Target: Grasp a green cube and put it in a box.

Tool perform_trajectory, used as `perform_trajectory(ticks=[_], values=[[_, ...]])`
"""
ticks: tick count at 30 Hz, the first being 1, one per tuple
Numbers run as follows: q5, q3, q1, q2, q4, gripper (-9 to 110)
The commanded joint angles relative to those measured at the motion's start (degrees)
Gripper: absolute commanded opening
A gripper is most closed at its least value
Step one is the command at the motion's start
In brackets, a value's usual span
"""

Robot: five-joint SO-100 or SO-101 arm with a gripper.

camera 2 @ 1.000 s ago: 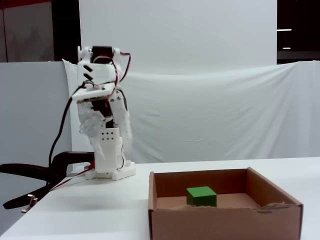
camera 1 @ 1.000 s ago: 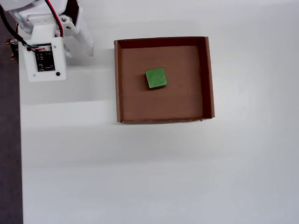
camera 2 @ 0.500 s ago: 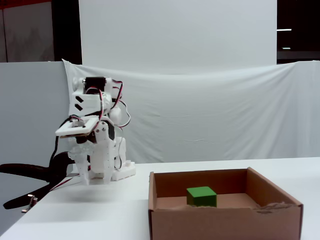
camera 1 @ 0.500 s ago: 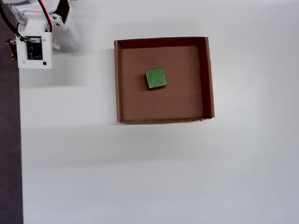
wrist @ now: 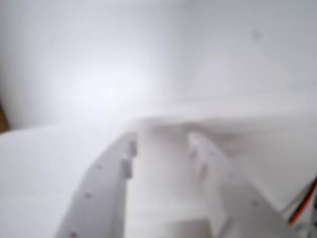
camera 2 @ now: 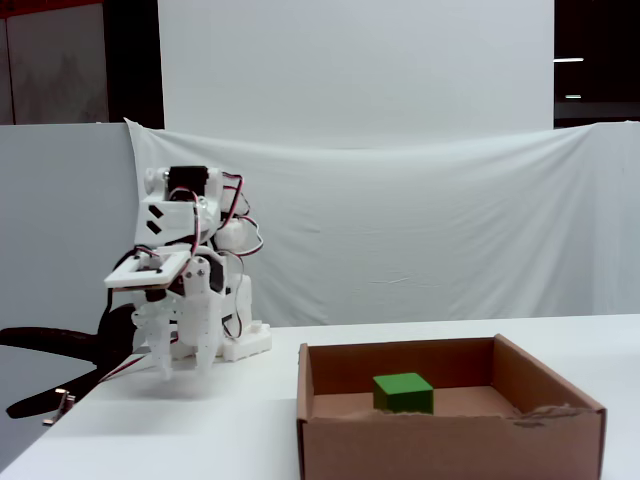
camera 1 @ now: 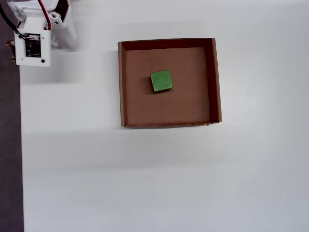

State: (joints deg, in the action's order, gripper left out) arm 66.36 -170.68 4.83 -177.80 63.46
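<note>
**Cube sits in the box, arm folded up far away**

Cube [camera 1: 161, 80] is green and lies flat on the brown floor of the box [camera 1: 217, 82]. In the overhead view it sits a bit up and left of the middle of the floor. It does not touch any wall. In the fixed view the cube [camera 2: 404, 392] shows over the low front wall of the box [camera 2: 450, 445], near the middle, at the lower right of the frame.

The box rests on a white table [camera 1: 145, 183]. In the overhead view it fills the upper middle of the frame.

The white arm [camera 1: 34, 36] is in the upper left corner of the overhead view, well apart from the box. In the fixed view the arm [camera 2: 190, 270] is folded up on the left side of the frame. Red and black wires [camera 2: 238, 215] loop around it. Its gripper [camera 2: 182, 370] points down, close to the table, and nothing is in it.

In the wrist view the picture is very blurry. The gripper [wrist: 161, 144] comes in from the bottom edge. Its two white fingers [wrist: 106, 183] have a gap between them, so it is spread apart, with only white table in the gap.

A white cloth [camera 2: 420, 230] hangs behind the table in the fixed view.
</note>
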Motion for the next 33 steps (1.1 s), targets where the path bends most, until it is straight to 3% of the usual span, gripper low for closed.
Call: perform_trajectory(ticks=[1, 6, 33], values=[[1.0, 0.4, 0.4, -0.4, 3.3, 15], [0.5, 0.4, -1.1, -4.6, 8.4, 16], [-3.0, 0.4, -1.5, -4.6, 7.9, 22]])
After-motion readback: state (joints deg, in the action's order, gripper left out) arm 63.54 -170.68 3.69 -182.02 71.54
